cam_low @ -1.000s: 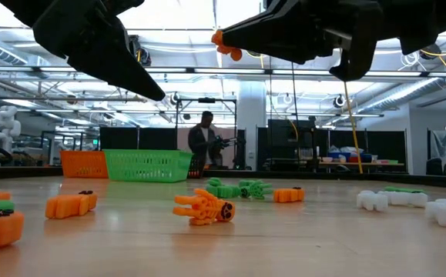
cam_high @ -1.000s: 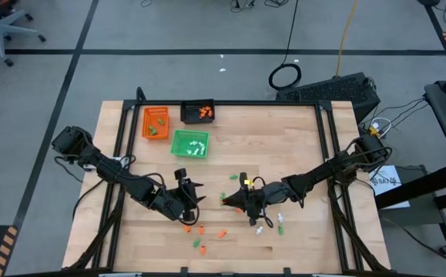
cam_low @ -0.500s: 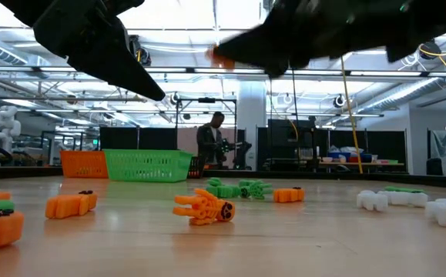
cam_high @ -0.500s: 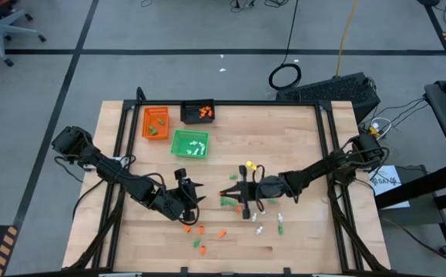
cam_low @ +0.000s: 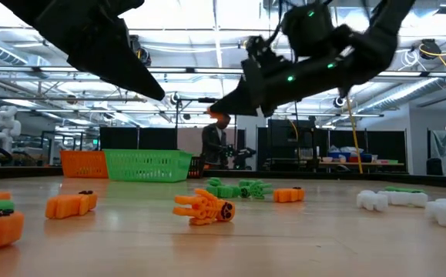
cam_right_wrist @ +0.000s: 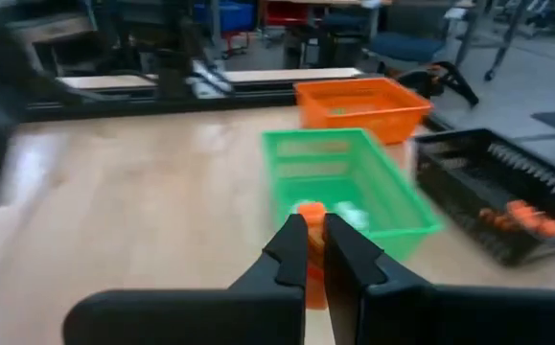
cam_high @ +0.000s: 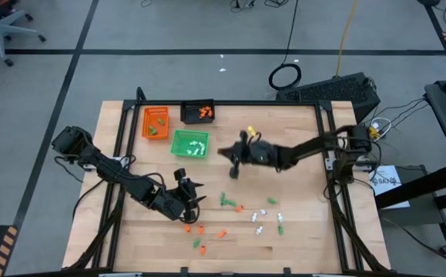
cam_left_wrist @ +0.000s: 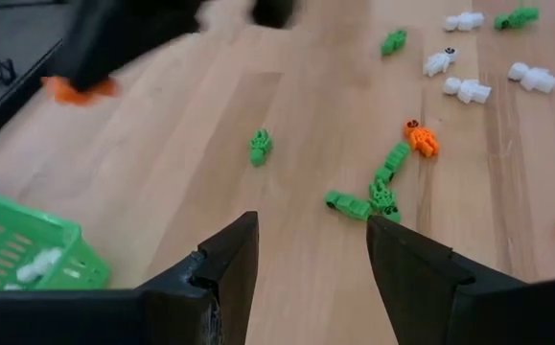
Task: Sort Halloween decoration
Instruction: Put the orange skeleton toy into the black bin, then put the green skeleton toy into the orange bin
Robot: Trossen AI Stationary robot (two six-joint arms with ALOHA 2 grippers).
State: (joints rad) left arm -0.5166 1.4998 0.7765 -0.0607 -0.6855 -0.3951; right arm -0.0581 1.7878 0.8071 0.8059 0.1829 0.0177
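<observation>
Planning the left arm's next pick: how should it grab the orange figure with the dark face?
Probably across its torso, straight down from above: the orange figure lies flat on the table with limbs splayed sideways, so only its top is open.

So the tiny Halloween pieces (cam_high: 238, 215) were mostly scattered loose on the worktop, near its front edge: orange, green and white bits lying flat. A green cluster (cam_left_wrist: 373, 195) sat touching an orange one (cam_left_wrist: 421, 140), with white figures (cam_left_wrist: 466, 88) a bit further off. One orange piece (cam_right_wrist: 310, 251) was up off the worktop, pinched in the right end effector (cam_right_wrist: 315, 238). A few already lay in the trays.
</observation>
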